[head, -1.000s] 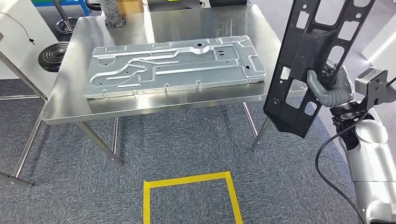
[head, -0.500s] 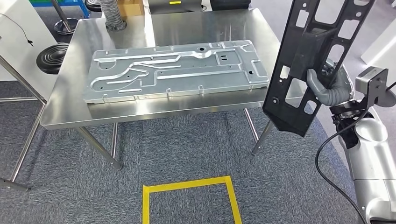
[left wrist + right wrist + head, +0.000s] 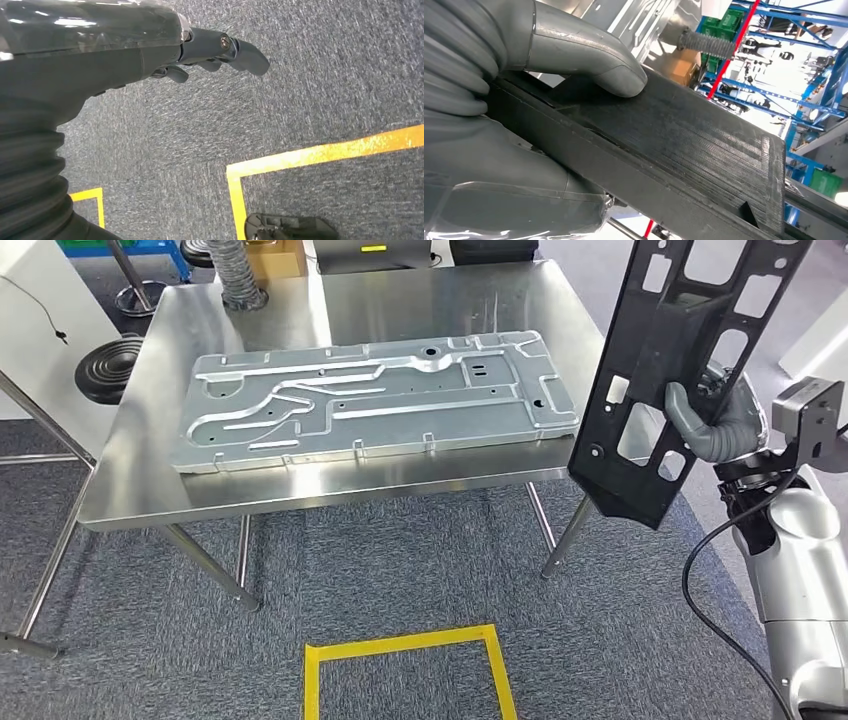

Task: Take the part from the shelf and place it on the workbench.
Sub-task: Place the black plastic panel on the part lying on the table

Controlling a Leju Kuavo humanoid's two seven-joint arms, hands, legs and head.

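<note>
My right hand grips a long black plastic part with many cut-outs, held nearly upright just off the right end of the steel workbench. In the right wrist view the grey thumb presses on the black part. A large stamped grey metal panel lies flat on the workbench. My left hand hangs over the carpet, its fingers apart and holding nothing.
A yellow tape square marks the grey carpet in front of the workbench. A black ribbed disc and a white panel stand at the left. A corrugated hose rests at the bench's far edge.
The whole view has shifted slightly, so the workbench and panel sit a little lower and nearer. The black part stays in my right hand at the same spot in the picture.
</note>
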